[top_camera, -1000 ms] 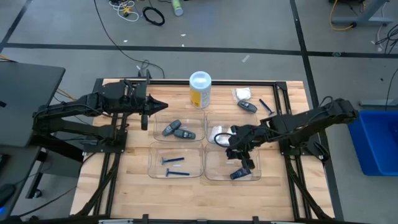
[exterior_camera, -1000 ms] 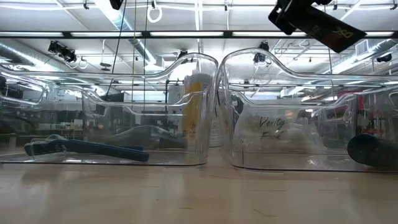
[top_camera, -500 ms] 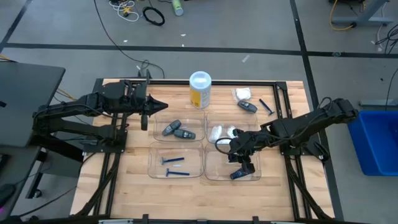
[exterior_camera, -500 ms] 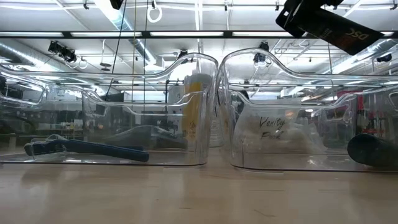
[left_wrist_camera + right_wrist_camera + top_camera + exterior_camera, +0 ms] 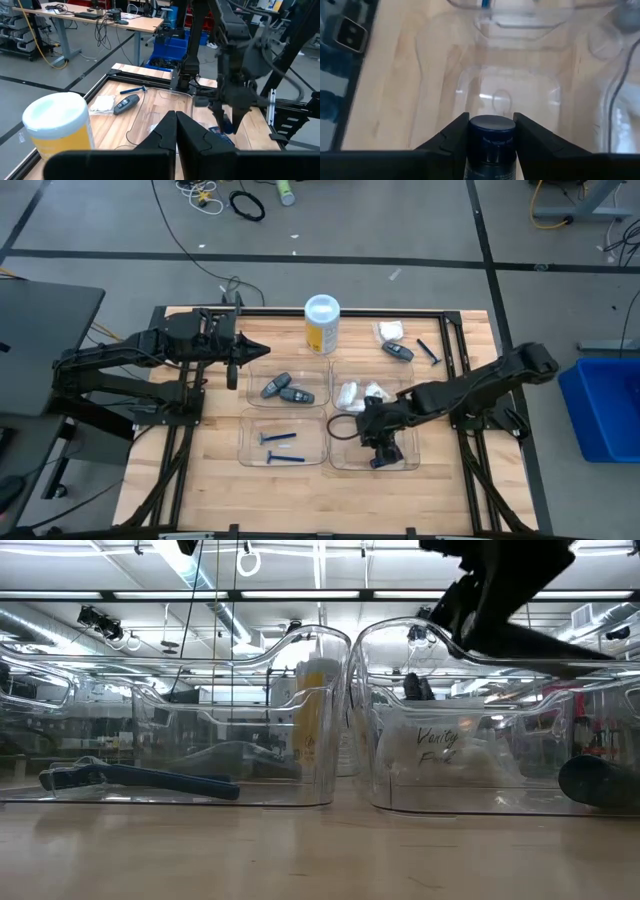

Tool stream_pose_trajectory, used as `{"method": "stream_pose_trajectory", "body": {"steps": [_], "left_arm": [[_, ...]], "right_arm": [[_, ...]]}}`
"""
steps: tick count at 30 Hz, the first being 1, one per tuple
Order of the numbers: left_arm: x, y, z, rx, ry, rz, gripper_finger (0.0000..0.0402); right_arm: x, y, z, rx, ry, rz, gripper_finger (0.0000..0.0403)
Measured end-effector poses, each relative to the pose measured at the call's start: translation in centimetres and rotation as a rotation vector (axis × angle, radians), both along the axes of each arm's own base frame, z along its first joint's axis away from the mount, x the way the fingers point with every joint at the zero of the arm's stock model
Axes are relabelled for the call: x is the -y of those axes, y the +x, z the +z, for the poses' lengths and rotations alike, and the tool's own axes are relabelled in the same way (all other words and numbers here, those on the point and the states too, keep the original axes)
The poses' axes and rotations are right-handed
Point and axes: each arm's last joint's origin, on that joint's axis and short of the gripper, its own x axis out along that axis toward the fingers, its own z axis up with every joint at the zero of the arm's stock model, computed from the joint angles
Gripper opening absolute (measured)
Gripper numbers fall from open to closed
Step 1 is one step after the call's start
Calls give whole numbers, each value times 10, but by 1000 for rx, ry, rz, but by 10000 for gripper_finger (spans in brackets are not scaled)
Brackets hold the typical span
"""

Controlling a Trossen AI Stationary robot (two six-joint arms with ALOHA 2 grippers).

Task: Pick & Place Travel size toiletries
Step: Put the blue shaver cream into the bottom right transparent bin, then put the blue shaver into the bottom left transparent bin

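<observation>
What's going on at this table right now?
The right end effector is shut on a dark blue tube over the near right tray, at the side next to the razor tray. Another dark blue tube already lies in it. The left end effector waits shut beside the tray of grey sticks. A razor, a stick and a white packet lie loose on the table.

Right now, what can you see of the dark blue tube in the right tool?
The dark blue tube is small with a round, flat dark cap facing forward. The right tool holds it, a finger pressed on either side of the cap end. It hangs over the clear front-right tray, above its bare floor. Its far end is hidden.
</observation>
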Motion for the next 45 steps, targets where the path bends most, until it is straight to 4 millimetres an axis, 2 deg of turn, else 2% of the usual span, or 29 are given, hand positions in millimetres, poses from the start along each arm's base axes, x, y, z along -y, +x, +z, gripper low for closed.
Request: {"method": "stream_pose_trajectory", "body": {"steps": [6, 11, 18, 28, 34, 39, 45], "left_arm": [[0, 0, 0, -1, 4, -1, 4], [0, 0, 0, -1, 4, -1, 8], [0, 0, 0, -1, 4, -1, 6], [0, 0, 0, -1, 7, -2, 5], [0, 0, 0, -1, 6, -1, 12], [0, 0, 0, 1, -7, 1, 5], [0, 0, 0, 2, -13, 2, 13]], "right_arm": [[-2, 5, -11, -34, -5, -7, 141], [-2, 6, -11, -36, -2, -16, 155], [0, 5, -12, -63, 25, -89, 151], [0, 4, -12, -74, 27, -104, 218], [0, 4, -12, -75, 30, -107, 239], [-1, 3, -9, -79, 70, -101, 235], [0, -3, 3, -55, 124, -73, 200]]}}
